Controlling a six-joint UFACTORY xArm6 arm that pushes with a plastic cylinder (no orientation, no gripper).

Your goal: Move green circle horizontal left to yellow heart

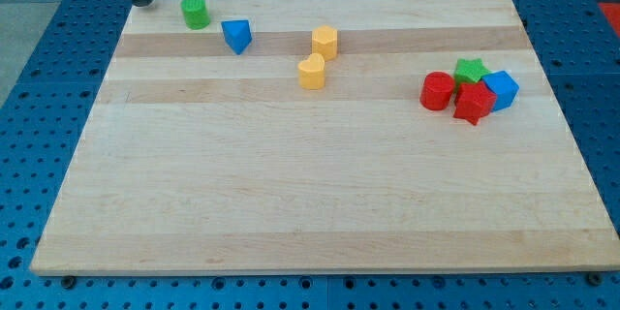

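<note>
The green circle [195, 12] sits near the board's top left edge. The yellow heart [311, 72] lies right of it and lower, near the top middle. A yellow hexagon [325, 42] stands just above and right of the heart. A blue triangle [236, 35] lies between the green circle and the yellow blocks. My tip [141, 2] is at the top left corner of the board, left of the green circle and apart from it.
A cluster at the right holds a red cylinder [437, 90], a red star [474, 102], a green star [469, 70] and a blue cube [501, 88]. The wooden board [291, 194] rests on a blue perforated table.
</note>
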